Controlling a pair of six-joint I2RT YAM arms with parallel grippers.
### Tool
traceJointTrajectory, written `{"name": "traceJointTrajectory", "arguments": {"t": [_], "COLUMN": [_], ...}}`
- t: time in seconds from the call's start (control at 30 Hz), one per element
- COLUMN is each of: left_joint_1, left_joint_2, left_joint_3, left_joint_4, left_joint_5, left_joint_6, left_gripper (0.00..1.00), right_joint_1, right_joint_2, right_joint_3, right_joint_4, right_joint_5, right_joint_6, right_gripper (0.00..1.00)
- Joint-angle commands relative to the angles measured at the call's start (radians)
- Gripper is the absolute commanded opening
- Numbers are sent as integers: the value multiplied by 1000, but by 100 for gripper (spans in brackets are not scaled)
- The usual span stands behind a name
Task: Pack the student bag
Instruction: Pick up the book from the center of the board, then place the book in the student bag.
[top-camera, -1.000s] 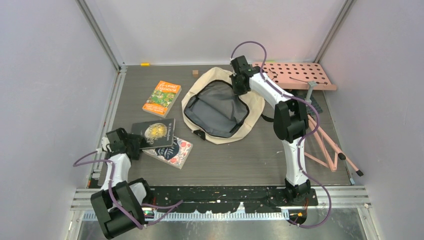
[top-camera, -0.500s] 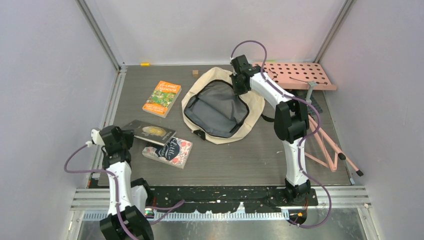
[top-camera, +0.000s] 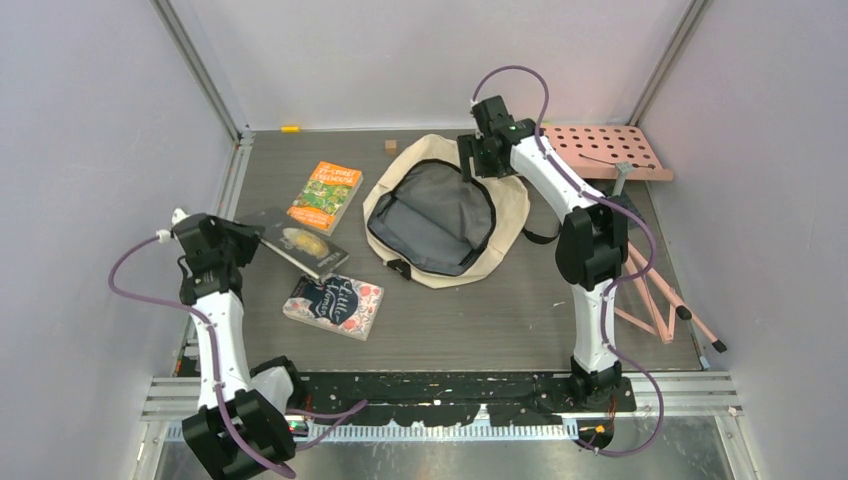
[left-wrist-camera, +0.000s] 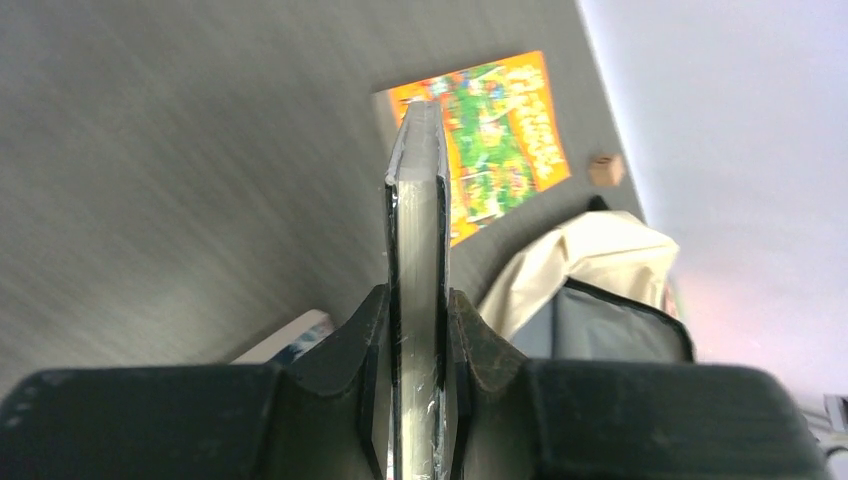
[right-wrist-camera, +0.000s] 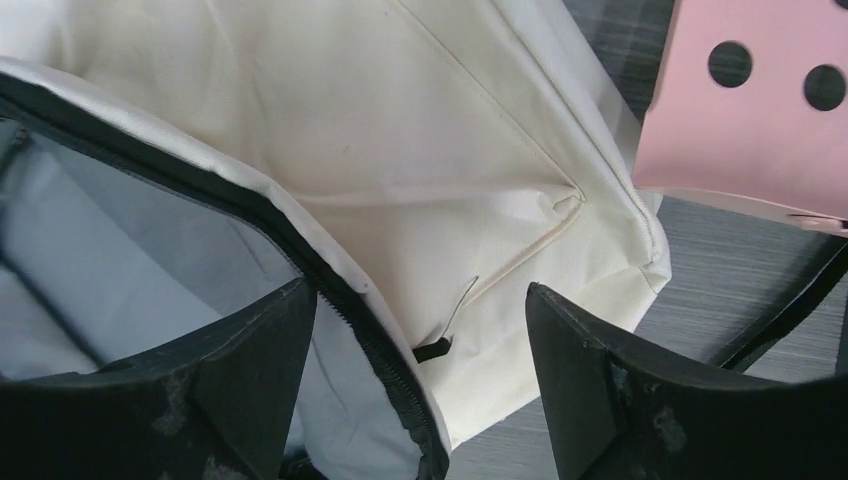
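Note:
The student bag (top-camera: 510, 205) lies flat mid-table, cream with a black zipper rim, its grey lining (top-camera: 430, 215) showing through the open mouth. My right gripper (top-camera: 478, 150) hovers open over the bag's far right rim; in the right wrist view the right gripper (right-wrist-camera: 418, 290) has the bag's (right-wrist-camera: 400, 150) zipper edge below its spread jaws, ungripped. My left gripper (top-camera: 240, 238) is shut on a dark book (top-camera: 300, 243) lifted off the table at the left. In the left wrist view the left gripper (left-wrist-camera: 417, 330) clamps that dark book (left-wrist-camera: 417, 220) edge-on.
An orange book (top-camera: 324, 196) lies far left of the bag; a floral book (top-camera: 334, 306) lies nearer the front. A pink perforated board (top-camera: 600, 150) and pink rods (top-camera: 650, 290) stand at the right. A small wooden block (top-camera: 390, 146) sits by the back wall.
My left gripper has closed on the dark book and raised it off the floral book toward the far left. My right gripper has opened, let go of the bag's rim and shifted slightly back.

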Motion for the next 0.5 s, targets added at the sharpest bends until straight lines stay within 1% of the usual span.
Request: {"name": "traceJointTrajectory", "arguments": {"t": [0.0,0.13,0.23,0.37,0.4,0.47], "left_joint_1": [-9,-41,-100,-276,-335,-413], "left_joint_2": [28,56,74,113,133,179], "left_joint_3": [168,235,247,238,232,220], "left_joint_4": [101,106,117,133,152,200], "left_joint_5": [189,245,241,143,132,111], "left_joint_6": [-5,-51,-99,-142,-156,-192], "left_gripper": [0,0,0,0,0,0], "right_joint_1": [-1,-1,0,1,2,7], "right_joint_2": [-112,-118,-92,-77,-81,-93], "right_joint_3": [106,138,138,116,95,61], "right_joint_4": [-25,-38,-55,-66,-59,-36], "right_joint_5": [-32,-105,-233,-355,-397,-441], "right_joint_6": [27,23,10,-7,-18,-32], "right_gripper": [83,84,84,84,84,85]}}
